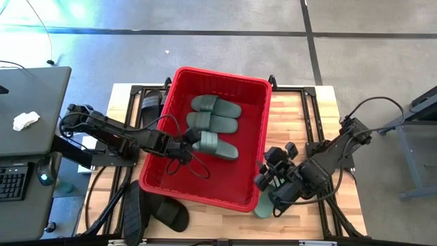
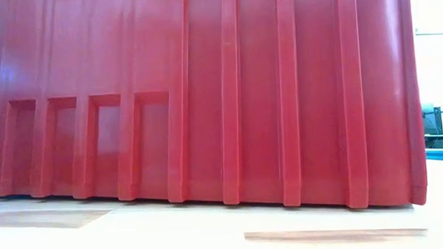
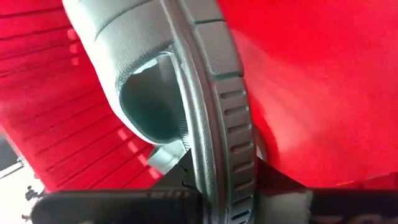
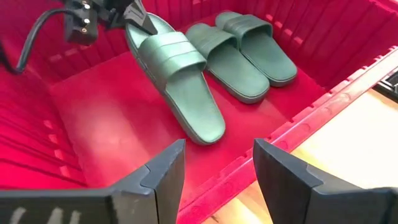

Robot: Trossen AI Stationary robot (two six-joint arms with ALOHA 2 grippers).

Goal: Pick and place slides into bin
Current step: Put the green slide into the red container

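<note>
We see a grey concrete floor [image 1: 225, 17] crossed by dark seam lines, with a bright bluish glare at its far left. A light wooden plank tabletop [image 1: 300, 113] sits under a black metal frame [image 1: 133, 89]. At left stands a dark grey desk [image 1: 34, 109] with a crumpled white cloth [image 1: 26, 121] on it and a black keyboard [image 1: 10, 181] at its near edge. In the low view a bright white wall [image 2: 434, 28] shows past the tabletop.
</note>
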